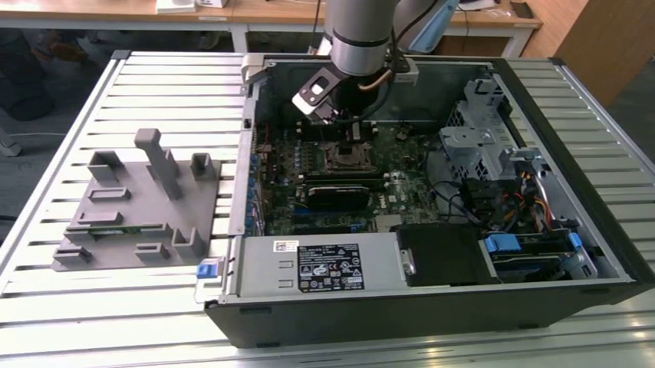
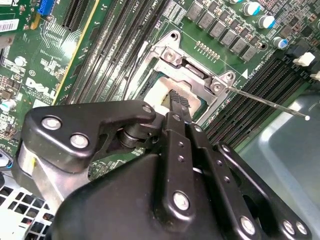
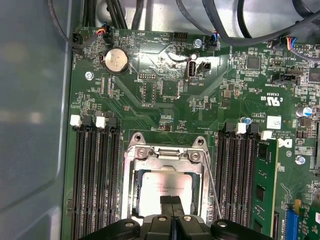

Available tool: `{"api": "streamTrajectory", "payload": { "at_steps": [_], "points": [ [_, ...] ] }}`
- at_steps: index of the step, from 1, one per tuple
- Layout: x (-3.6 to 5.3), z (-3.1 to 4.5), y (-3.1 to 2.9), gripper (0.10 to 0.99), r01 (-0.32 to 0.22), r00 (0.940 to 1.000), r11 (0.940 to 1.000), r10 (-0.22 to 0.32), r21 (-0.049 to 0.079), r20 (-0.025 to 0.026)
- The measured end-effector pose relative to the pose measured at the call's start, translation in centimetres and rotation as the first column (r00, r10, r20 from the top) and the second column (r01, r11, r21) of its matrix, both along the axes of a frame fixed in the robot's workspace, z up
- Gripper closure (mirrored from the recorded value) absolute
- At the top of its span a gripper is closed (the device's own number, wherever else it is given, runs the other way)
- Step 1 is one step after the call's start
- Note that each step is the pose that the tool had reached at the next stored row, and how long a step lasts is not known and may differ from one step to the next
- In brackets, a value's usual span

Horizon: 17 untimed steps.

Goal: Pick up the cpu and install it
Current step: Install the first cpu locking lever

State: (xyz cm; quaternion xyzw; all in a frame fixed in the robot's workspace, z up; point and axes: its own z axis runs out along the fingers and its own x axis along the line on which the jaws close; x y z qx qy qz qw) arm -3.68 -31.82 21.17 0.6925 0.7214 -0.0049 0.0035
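The gripper (image 3: pixel 171 201) stands low over the socket frame (image 3: pixel 131 167) on the motherboard (image 3: pixel 165 95), inside the open computer case (image 1: pixel 573 100). Its two fingers are pressed together with no gap, and I see nothing clamped between them. In both wrist views the tips are over the top face of the cpu (image 3: pixel 160 187), close to one of its edges. Whether they touch it or hang just above it, I cannot tell. The cpu lies flat inside the socket frame, pale top upward, between the two banks of memory slots (image 3: pixel 92 180). The thin wire lever (image 2: pixel 265 101) beside the frame stands free, so in my judgement the chip is placed but not locked.

The danger from here is pressure in the wrong place. The tips are not over the middle, so a push downward could tip the chip in its seat and bend the fine contacts below. A sideways drag could shift it against the frame. The lever is near the gripper body and could be caught by it
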Motion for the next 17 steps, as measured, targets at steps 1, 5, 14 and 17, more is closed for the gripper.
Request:
{"api": "streamTrajectory", "payload": {
  "at_steps": [1, 5, 14, 17],
  "points": [
    [0.0, 0.09, 0.0, 0.98, 0.0, 1.0, 1.0, 0.0, 0.0, 0.0001],
    [0.0, 1.02, 0.0, 0.98, 0.0, 1.0, 1.0, 0.0, 0.0, 0.0002],
    [0.0, 4.54, 0.0, 0.98, 0.0, 1.0, 1.0, 0.0, 0.0, 0.0003],
    [0.0, 7.34, 0.01, 0.98, 0.0, 1.0, 1.0, 0.0, 0.0, 0.0003]
  ]
}}
